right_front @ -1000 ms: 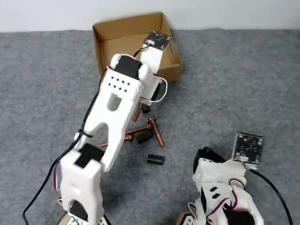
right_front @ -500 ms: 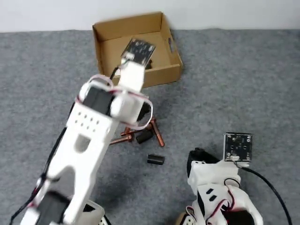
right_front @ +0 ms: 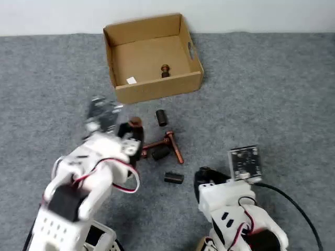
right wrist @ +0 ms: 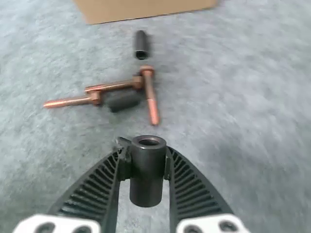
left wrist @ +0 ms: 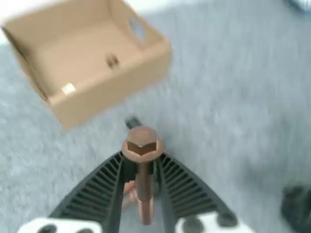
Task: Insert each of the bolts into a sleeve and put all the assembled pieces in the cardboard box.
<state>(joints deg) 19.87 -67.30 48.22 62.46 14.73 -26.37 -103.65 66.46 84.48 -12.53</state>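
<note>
Grey carpet is covering the worktop, where the cardboard box is being occupied by one assembled piece. A copper bolt is being gripped upright by the left claw, a black sleeve by the right claw, with loose bolts and loose sleeves being left lying near the box.

Overhead, two close wrist cameras, all toward box

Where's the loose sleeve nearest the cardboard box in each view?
High view: loose sleeve on the carpet, just in front of the cardboard box.
Left wrist view: dark blur between the box's front wall and the held bolt.
Right wrist view: between the box wall and the loose bolts.
Shared landmark: the box's front wall.
</note>
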